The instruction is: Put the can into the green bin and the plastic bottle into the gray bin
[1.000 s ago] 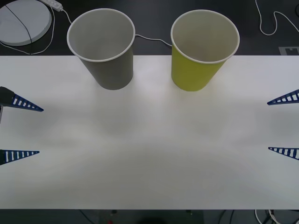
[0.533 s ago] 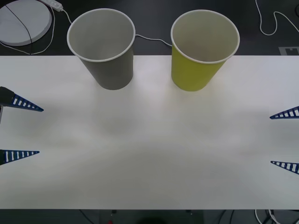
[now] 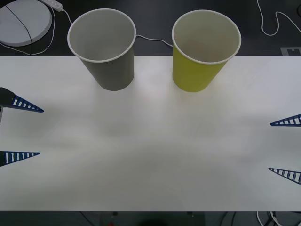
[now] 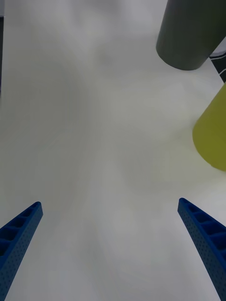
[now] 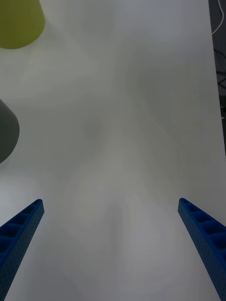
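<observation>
At the far edge of the white bench [image 3: 150, 155] we have both bins standing upright, near each other but not touching: the gray bin [image 3: 107, 63] toward our left, the green bin [image 3: 200, 63] toward our right. Both look empty from above, pale insides with nothing in them.

We see neither the can nor the plastic bottle on the bench, so we can't say where either one is. Nothing is sorted yet by the look of it; we judge we're at the very start, waiting for something to pick.

Our left gripper [image 3: 21, 130] sits at the left edge of the bench, fingers wide apart, holding nothing. Our right gripper [image 3: 285, 148] is at the right edge, fingers also wide, also holding nothing. Both are well apart from the bins.

Both wrist views agree: bare bench between the blue fingers, bins off to the side.

Next move, as we read it: locate the can or the bottle first. Then grasp, carry over the matching rim, release from above. Tall bins look tippable, so we'd clear the rims.
</observation>
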Robot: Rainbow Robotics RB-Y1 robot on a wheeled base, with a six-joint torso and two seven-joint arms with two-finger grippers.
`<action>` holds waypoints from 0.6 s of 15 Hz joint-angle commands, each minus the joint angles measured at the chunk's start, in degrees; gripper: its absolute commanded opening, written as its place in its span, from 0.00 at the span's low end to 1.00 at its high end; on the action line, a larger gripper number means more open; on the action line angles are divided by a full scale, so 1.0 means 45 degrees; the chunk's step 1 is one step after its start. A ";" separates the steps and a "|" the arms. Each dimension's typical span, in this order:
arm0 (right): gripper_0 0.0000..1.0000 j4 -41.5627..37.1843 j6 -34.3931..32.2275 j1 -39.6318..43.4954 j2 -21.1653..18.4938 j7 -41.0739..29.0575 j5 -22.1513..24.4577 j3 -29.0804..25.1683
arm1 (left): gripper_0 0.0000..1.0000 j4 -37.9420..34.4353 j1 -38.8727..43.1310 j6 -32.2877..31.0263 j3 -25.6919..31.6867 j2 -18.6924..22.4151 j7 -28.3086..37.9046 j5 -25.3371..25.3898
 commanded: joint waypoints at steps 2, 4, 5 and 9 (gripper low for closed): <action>1.00 0.0002 0.0039 -0.0271 0.0028 0.0130 -0.0057 0.0102 | 1.00 0.0000 0.0000 0.0000 0.0000 0.0000 0.0000 0.0000; 1.00 0.0002 0.0039 -0.0505 0.0028 0.0267 -0.0097 0.0277 | 1.00 0.0000 0.0000 0.0000 0.0000 0.0000 0.0000 0.0000; 1.00 0.0002 0.0039 -0.0505 0.0028 0.0267 -0.0097 0.0277 | 1.00 0.0000 0.0000 0.0000 0.0000 0.0000 0.0000 0.0000; 1.00 0.0002 0.0039 -0.0505 0.0028 0.0267 -0.0097 0.0277 | 1.00 0.0000 0.0000 0.0000 0.0000 0.0000 0.0000 0.0000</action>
